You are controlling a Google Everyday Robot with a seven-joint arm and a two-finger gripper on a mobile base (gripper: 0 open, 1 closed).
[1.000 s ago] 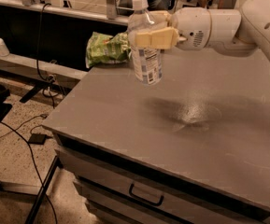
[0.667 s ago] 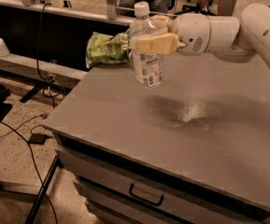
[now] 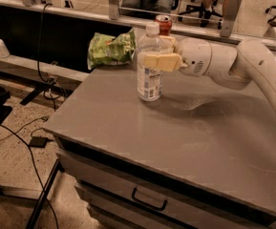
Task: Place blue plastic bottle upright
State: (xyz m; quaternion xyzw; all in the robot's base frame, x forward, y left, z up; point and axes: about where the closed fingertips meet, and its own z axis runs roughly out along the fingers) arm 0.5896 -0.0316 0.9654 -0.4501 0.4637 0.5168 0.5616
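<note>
Only one camera view here. The near side of the gripper (image 3: 153,60) is plain to see, cream-coloured and wrapped across the upper body of the blue plastic bottle (image 3: 149,84). The far side is hidden behind the plastic. Even so, the jaws are starting to open around the bottle, just under its shoulder. The white arm (image 3: 223,61) comes in from the right and gets cut off at the frame edge. The red soda can (image 3: 164,23) is mostly blocked by the bottle and gripper, so only its top peeks out behind them. The green snack bag (image 3: 111,48) sits at the back left corner of the grey surface (image 3: 185,142), well apart from the bottle.

The bottle is upright with its white cap (image 3: 152,28) on top. Its base is down at the surface near the back middle. It looks like it's resting there, though I can't swear it's actually touching.

Compared with 0.7 s ago, the bottle was hanging clear above the surface in the same grip, and now it's lower.
</note>
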